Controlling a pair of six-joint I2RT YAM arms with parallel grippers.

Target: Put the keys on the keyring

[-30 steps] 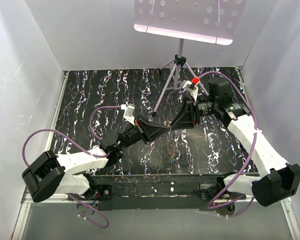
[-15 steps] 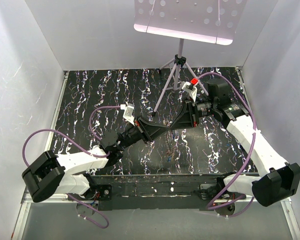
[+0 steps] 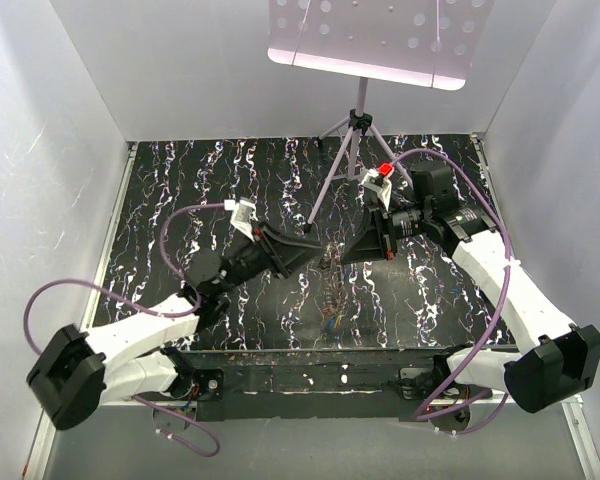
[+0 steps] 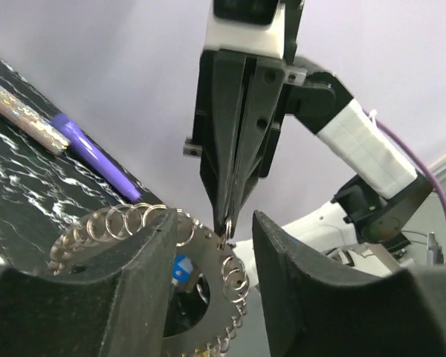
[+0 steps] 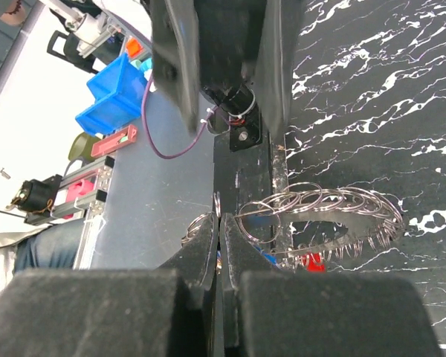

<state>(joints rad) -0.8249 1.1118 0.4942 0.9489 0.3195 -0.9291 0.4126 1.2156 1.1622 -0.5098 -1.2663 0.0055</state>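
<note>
A black tabletop (image 3: 180,180) veined with white marbling fills the centre of the overhead view, boxed in by plain white walls at left (image 3: 50,150), right (image 3: 570,100) and along the back (image 3: 200,70). At upper centre, a slim tripod (image 3: 352,135) standing on the far part of the table carries a pale perforated panel (image 3: 380,35), brightly lit. A dark metal rail (image 3: 310,375) runs along the near edge. In the right wrist view, a blue bin (image 5: 115,93) sits at upper left above a grey floor (image 5: 163,193).

Robotics lab: white enclosure (image 3: 40,150), blue parts bins (image 5: 111,93)
</note>
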